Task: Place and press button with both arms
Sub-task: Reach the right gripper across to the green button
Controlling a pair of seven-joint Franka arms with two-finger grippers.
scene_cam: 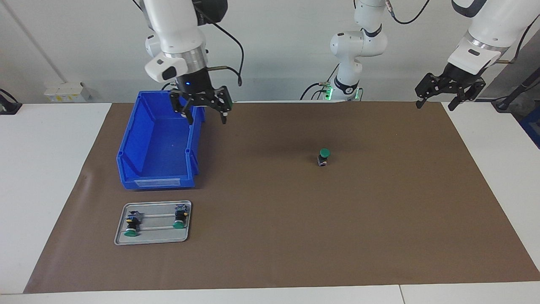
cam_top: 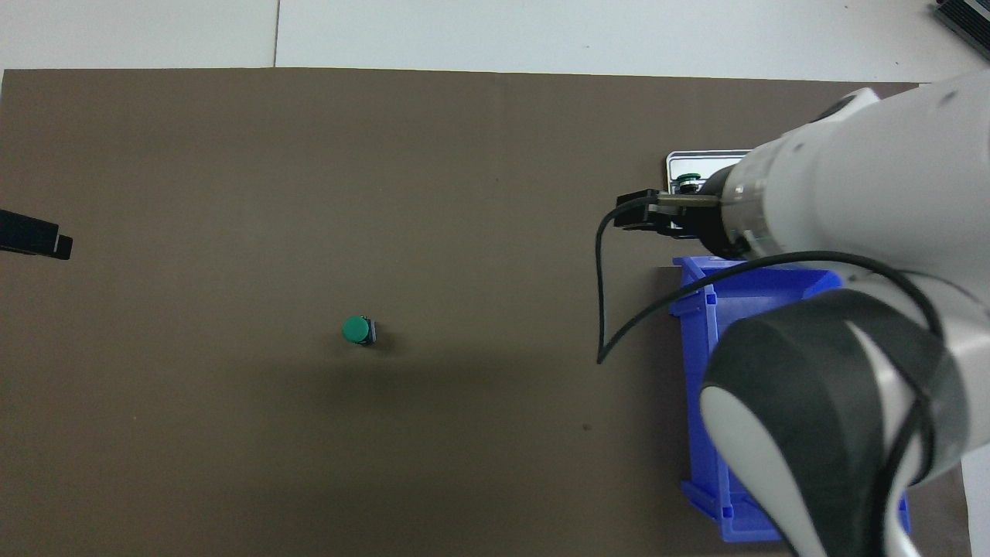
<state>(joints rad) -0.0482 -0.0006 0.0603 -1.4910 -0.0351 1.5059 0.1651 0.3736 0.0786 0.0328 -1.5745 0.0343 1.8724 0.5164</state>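
Note:
The button (scene_cam: 324, 157) stands on its rear block, green cap up, on the brown mat near the table's middle; it also shows in the overhead view (cam_top: 357, 330). My right gripper (scene_cam: 203, 110) hangs open and empty in the air over the blue bin's side wall that faces the table's middle. In the overhead view the right arm (cam_top: 835, 255) only partly covers its gripper. My left gripper (scene_cam: 436, 99) hangs open and empty over the mat's corner at the left arm's end, well away from the button.
The blue bin (scene_cam: 126, 156) sits at the right arm's end of the mat. A metal tray (scene_cam: 120, 236) with two more green-capped switches lies farther from the robots than the bin; the arm hides most of it in the overhead view (cam_top: 674, 160).

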